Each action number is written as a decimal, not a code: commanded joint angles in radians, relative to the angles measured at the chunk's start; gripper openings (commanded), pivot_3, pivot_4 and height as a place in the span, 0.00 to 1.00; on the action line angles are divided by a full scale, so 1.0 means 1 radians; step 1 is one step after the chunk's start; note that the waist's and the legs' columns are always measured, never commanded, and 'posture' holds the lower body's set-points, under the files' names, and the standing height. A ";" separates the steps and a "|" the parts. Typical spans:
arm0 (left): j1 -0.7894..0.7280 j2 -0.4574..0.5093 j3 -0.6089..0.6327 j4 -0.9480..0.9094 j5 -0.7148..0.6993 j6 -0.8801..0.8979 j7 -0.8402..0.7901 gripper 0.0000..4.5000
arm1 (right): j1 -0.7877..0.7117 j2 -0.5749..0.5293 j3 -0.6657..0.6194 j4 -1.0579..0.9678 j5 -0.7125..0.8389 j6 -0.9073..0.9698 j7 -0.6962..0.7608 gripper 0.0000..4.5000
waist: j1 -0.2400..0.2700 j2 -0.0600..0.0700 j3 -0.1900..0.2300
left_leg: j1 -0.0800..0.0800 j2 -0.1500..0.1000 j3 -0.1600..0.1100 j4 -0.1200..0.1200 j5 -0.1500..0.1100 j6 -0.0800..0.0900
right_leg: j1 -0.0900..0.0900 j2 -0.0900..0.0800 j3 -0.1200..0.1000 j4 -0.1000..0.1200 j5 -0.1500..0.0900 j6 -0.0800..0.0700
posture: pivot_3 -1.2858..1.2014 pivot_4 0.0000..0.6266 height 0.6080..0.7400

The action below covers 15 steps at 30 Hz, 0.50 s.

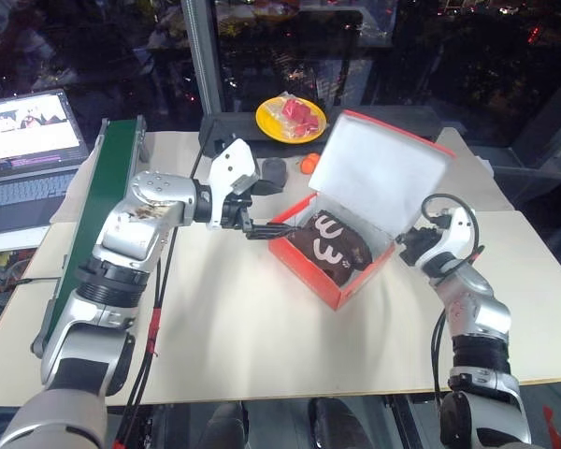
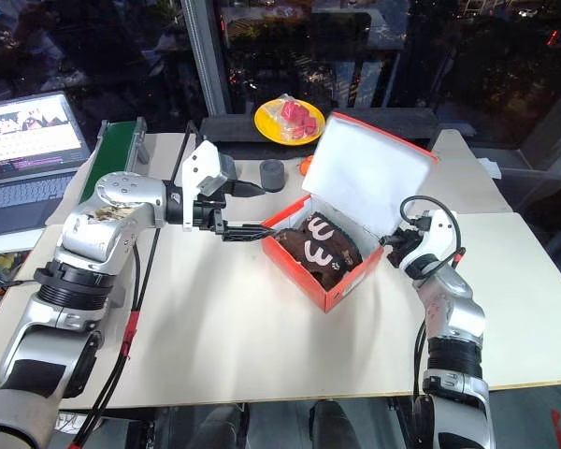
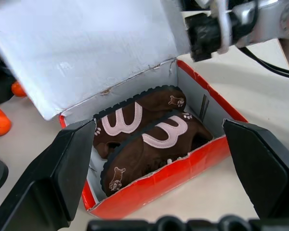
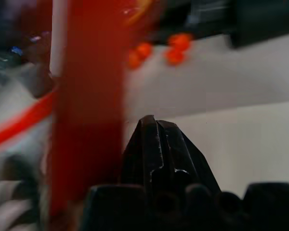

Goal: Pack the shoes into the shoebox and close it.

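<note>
The red-orange shoebox (image 1: 329,281) stands open in the middle of the table, its white-lined lid (image 1: 379,173) tilted up and back. Both dark brown shoes (image 1: 332,245) lie side by side inside, their pale trim facing up. My left gripper (image 1: 262,227) is open at the box's left corner, one finger (image 3: 58,178) on each side of the box in the left wrist view. At the box's right end, below the raised lid, my right gripper (image 1: 407,245) is shut with nothing in it. Its closed fingertips (image 4: 151,144) sit close beside the red wall (image 4: 86,120).
A yellow plate (image 1: 290,120) with red items stands behind the box. Near it are a small black cylinder (image 1: 274,171) and orange balls (image 1: 309,164). A green board (image 1: 98,187) runs along the table's left edge, with a laptop (image 1: 28,140) beyond it.
</note>
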 commanded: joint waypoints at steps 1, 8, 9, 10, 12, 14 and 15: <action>-0.017 -0.014 -0.004 -0.003 0.028 -0.037 0.007 1.00 | 0.082 -0.034 0.065 -0.270 0.192 0.234 0.082 0.01 | -0.001 0.000 0.000 | 0.000 0.000 0.000 0.000 0.000 0.000 | 0.000 0.000 0.000 0.000 0.000 0.000 | 0.52 0.24 1.00; -0.014 -0.021 0.015 0.003 0.038 -0.039 0.021 1.00 | 0.107 -0.126 0.188 -0.410 0.194 0.355 0.077 0.01 | -0.001 0.000 0.000 | 0.001 0.000 0.000 0.001 0.000 0.000 | 0.001 0.000 0.000 0.000 -0.003 0.006 | 0.52 0.24 1.00; -0.010 -0.021 0.017 0.000 0.037 -0.035 0.025 1.00 | 0.088 -0.125 0.197 -0.408 0.188 0.355 0.064 0.01 | -0.003 0.000 0.000 | 0.001 0.000 0.000 0.001 0.000 0.000 | 0.001 0.000 0.000 0.000 -0.004 0.006 | 0.52 0.24 1.00; -0.005 -0.019 0.019 -0.004 0.037 -0.032 0.030 1.00 | 0.059 -0.124 0.214 -0.399 0.170 0.352 0.048 0.01 | -0.004 0.000 0.000 | 0.001 0.001 0.000 0.001 0.000 0.000 | 0.001 0.001 0.000 0.000 -0.004 0.006 | 0.52 0.24 1.00; 0.008 -0.014 0.023 -0.017 0.036 -0.026 0.040 1.00 | -0.002 -0.128 0.261 -0.375 0.122 0.339 0.027 0.01 | -0.007 0.000 0.000 | 0.001 0.001 0.000 0.001 0.000 0.000 | 0.001 0.001 0.001 0.001 -0.004 0.006 | 0.52 0.24 1.00; 0.022 -0.005 0.036 -0.034 0.030 -0.013 0.053 1.00 | -0.061 -0.122 0.291 -0.358 0.104 0.353 0.014 0.01 | -0.009 0.000 0.000 | 0.001 0.001 0.001 0.001 0.000 0.000 | 0.000 0.001 0.001 0.001 -0.003 0.006 | 0.52 0.24 1.00; 0.028 -0.001 0.042 -0.041 0.027 -0.007 0.059 1.00 | -0.083 -0.119 0.304 -0.352 0.097 0.360 0.011 0.01 | -0.009 0.000 0.000 | 0.001 0.001 0.000 0.001 0.000 0.000 | 0.000 0.001 0.001 0.000 -0.003 0.006 | 0.52 0.24 1.00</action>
